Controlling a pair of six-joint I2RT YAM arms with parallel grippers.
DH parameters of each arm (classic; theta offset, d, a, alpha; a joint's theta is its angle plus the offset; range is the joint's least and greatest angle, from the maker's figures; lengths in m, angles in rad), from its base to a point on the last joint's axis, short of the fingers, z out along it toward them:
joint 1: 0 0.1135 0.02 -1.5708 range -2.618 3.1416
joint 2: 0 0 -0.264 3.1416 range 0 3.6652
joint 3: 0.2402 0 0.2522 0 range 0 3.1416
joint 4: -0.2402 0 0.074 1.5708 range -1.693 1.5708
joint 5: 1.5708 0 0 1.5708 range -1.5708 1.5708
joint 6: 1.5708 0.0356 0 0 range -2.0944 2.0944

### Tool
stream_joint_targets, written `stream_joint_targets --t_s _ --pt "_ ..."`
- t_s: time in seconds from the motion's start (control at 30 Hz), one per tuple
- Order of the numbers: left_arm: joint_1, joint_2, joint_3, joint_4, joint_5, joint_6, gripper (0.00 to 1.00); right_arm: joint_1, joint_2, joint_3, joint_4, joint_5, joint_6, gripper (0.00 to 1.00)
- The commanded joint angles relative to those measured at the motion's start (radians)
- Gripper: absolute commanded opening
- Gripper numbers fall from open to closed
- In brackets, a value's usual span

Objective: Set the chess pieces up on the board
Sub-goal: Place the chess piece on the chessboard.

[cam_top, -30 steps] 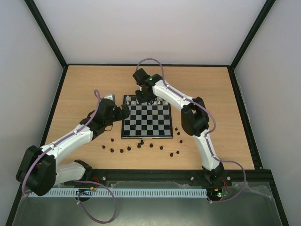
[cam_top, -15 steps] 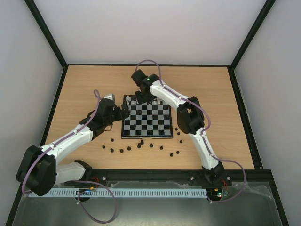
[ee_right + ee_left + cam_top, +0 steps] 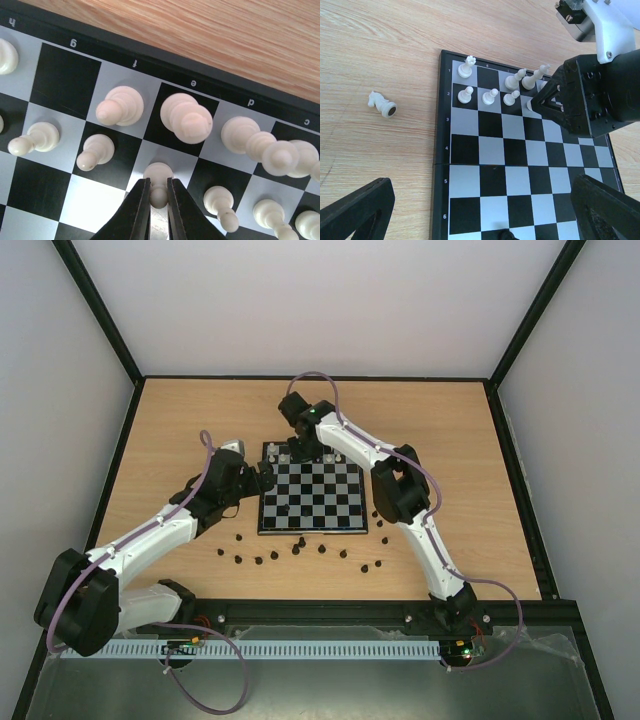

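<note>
Overhead, the right gripper [image 3: 303, 452] hangs over the far rows of the board [image 3: 312, 502], with the left gripper [image 3: 262, 478] at its left edge. Left wrist: jaws spread wide, and a white knight [image 3: 382, 103] lies on the table [image 3: 380, 45] beside the board. Right wrist: fingers pinch a white pawn [image 3: 158, 173] over a pale square.

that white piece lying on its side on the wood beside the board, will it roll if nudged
Probably. The white piece lies on its side and has a round base, so a nudge would likely roll it in an arc. It looks small and rigid, so it is probably light to lift, though its smooth shape may slip.
</note>
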Motion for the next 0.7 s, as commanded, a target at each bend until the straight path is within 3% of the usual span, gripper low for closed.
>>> stream_joint_targets --t_s 0.0,0.67 --pt "0.009 -0.015 -0.014 0.005 -0.008 0.002 0.99 0.006 0.021 0.031 -0.059 0.006 -0.013 0.13" --pt "0.009 -0.018 -0.015 0.007 -0.005 0.001 0.99 0.006 -0.009 0.022 -0.061 -0.017 -0.011 0.18"
